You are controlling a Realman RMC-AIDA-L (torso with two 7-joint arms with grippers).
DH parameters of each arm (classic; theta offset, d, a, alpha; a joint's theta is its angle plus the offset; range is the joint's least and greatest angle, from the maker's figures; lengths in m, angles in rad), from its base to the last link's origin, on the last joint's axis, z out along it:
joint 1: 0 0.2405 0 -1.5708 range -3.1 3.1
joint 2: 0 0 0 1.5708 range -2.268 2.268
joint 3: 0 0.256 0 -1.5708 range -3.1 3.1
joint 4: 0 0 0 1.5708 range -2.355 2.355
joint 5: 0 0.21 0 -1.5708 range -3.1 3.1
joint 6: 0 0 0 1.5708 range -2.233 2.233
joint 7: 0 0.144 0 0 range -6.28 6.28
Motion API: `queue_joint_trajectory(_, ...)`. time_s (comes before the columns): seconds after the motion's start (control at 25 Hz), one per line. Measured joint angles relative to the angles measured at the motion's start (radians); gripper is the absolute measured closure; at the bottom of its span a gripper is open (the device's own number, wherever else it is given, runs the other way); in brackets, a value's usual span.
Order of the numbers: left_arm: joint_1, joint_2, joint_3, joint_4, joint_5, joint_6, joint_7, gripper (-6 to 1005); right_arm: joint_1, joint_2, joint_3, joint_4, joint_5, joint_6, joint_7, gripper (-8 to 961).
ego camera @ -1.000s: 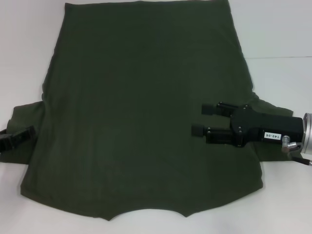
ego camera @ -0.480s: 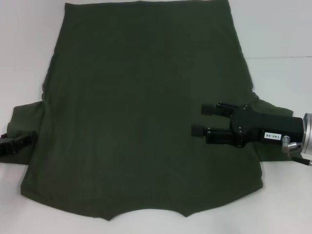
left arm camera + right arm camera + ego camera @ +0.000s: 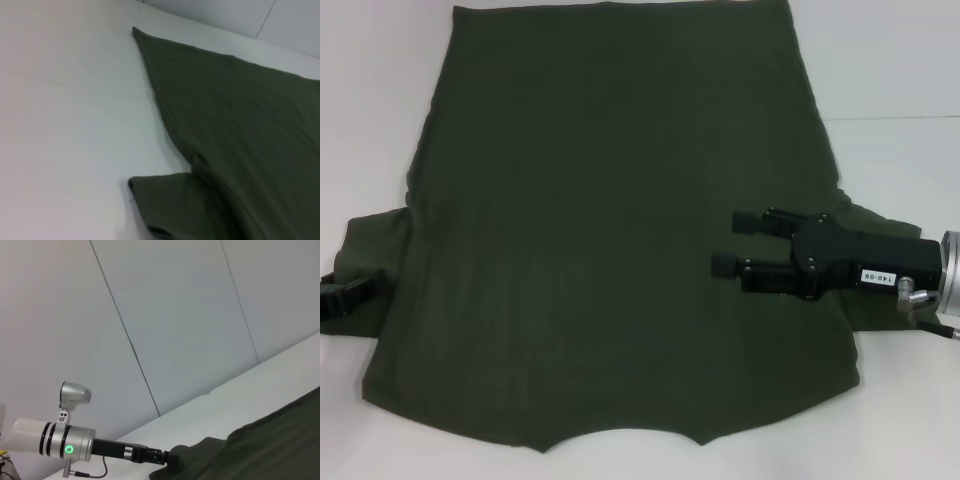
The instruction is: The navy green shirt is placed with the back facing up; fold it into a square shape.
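The navy green shirt [image 3: 610,230] lies spread flat, back up, on the white table [image 3: 900,60], with no fold made. Its collar edge is nearest the robot and both sleeves extend sideways.

The right gripper [image 3: 735,243] hangs over the shirt's right side, level with the right sleeve. Its two fingers are spread apart and enclose nothing; the cloth lies beneath the jaws, not between them. Compared with a second ago, this gripper is unchanged.

The left gripper [image 3: 355,292] sits at the outer end of the left sleeve [image 3: 170,205]. Over the last second it has drawn back outward, so less of it now overlaps the cloth. Its fingers are still mostly spread but closing; whether the sleeve edge lies between them cannot be told.

Judgement: the right arm waits while the left gripper closes on the sleeve for the first fold, probably the sleeves inward. The left gripper's closing fingers indicate a grasp starting. The task is at its start.
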Motion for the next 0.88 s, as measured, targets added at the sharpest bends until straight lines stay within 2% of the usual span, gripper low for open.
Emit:
queue_joint_trajectory(0.44, -0.006, 0.001, 0.003, 0.013, 0.003, -0.013, -0.001, 452, 0.0, 0.0, 0.005, 0.0, 0.003, 0.001, 0.0, 39)
queue_joint_trajectory(0.64, -0.01, 0.003, 0.004, 0.016, 0.005, -0.015, -0.001, 691, 0.0, 0.0, 0.001, 0.0, 0.011, 0.001, 0.0, 39)
queue_joint_trajectory(0.88, -0.012, 0.005, 0.004, 0.018, 0.006, -0.018, -0.001, 893, 0.0, 0.0, 0.003, 0.0, 0.012, 0.001, 0.0, 39)
